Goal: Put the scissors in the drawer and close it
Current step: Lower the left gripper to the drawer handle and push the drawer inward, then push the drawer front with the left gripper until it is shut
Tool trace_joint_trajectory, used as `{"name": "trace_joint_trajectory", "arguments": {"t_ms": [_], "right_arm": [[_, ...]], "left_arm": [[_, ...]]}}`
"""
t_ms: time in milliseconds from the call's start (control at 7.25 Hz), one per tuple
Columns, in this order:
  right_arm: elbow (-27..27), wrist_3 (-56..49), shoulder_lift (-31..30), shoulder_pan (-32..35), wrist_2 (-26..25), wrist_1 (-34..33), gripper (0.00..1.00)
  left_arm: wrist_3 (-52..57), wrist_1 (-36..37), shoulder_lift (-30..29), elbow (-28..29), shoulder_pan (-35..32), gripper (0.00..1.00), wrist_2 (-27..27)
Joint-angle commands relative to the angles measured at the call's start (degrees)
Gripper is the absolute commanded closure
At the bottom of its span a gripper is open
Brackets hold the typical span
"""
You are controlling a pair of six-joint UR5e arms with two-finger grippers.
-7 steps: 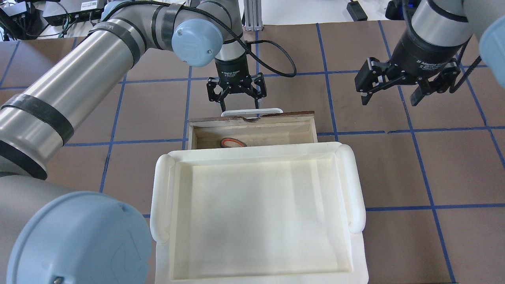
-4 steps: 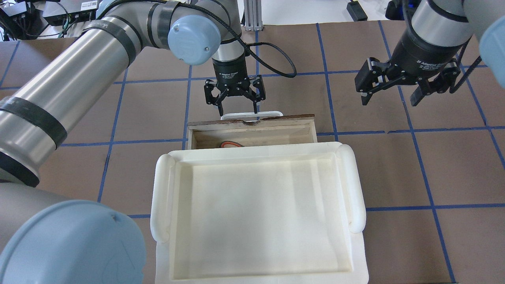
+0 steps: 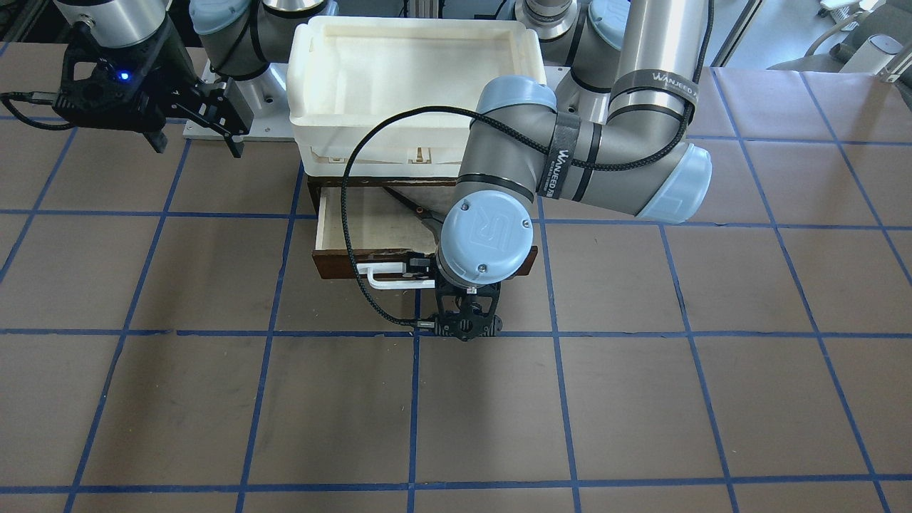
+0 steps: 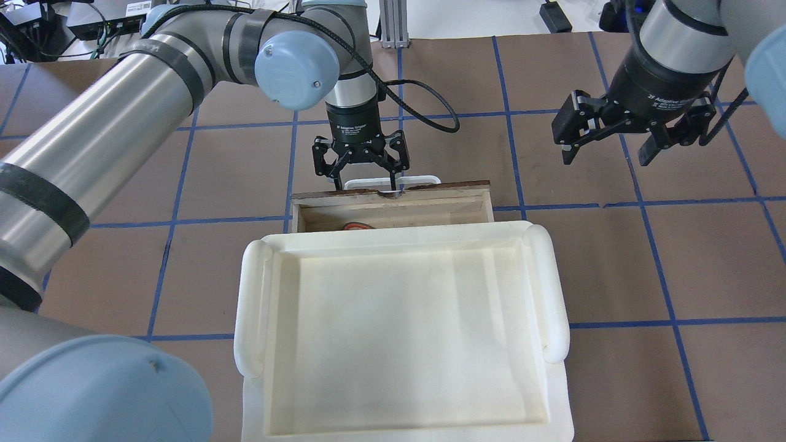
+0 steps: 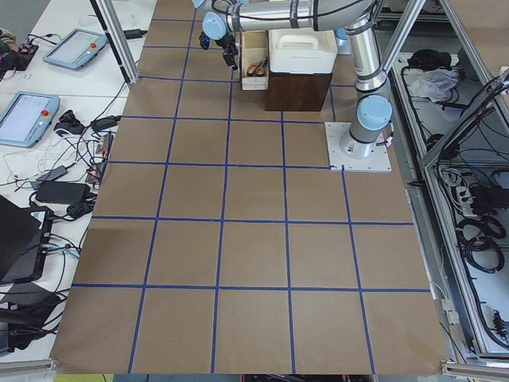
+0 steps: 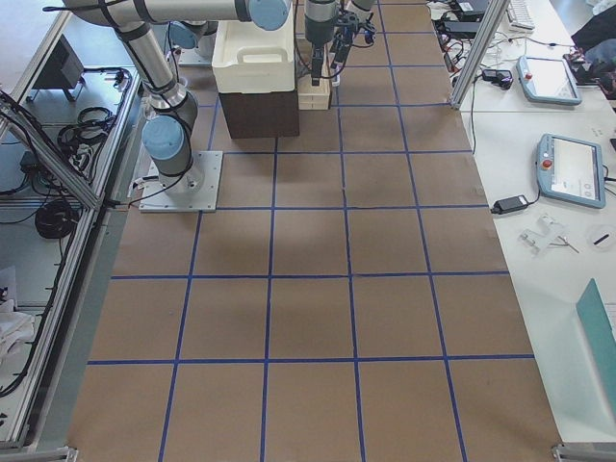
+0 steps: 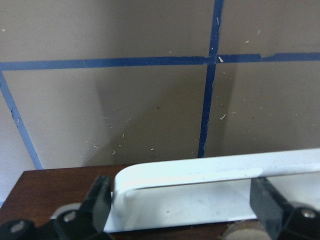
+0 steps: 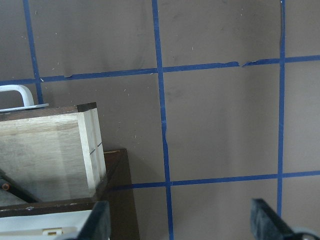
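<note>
The drawer (image 4: 430, 195) stands partly open beneath the white tray, its dark front panel (image 3: 342, 263) and white bar handle (image 4: 417, 180) facing away from me. The scissors (image 4: 359, 226) lie inside, with only a bit of orange-lined handle showing at the tray's edge. In the front-facing view the dark blades (image 3: 407, 206) show on the pale drawer floor. My left gripper (image 4: 366, 183) is open, fingertips down at the handle (image 7: 210, 170) against the drawer front. My right gripper (image 4: 607, 156) hangs open and holds nothing, well off to the right of the drawer (image 8: 55, 150).
A big white plastic tray (image 4: 393, 236) sits on top of the dark cabinet (image 5: 298, 79) that houses the drawer. Brown table surface with a blue tape grid (image 4: 645, 258) surrounds it. Operator desks with tablets (image 6: 568, 168) lie beyond the table edge.
My left gripper has moved in toward me onto the drawer's handle. The drawer has slid inward a little, so less of the scissors shows. The right arm has stayed put.
</note>
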Motion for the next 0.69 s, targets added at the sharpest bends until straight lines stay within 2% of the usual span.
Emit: {"name": "trace_joint_trajectory", "arguments": {"t_ms": [0, 552], "right_arm": [[0.0, -0.01, 0.01, -0.13, -0.04, 0.0, 0.0], [0.27, -0.54, -0.07, -0.13, -0.04, 0.0, 0.0]], "left_arm": [[-0.03, -1.28, 0.97, -0.47, -0.01, 0.0, 0.01], [-0.03, -2.25, 1.94, -1.87, -0.09, 0.0, 0.01]]}}
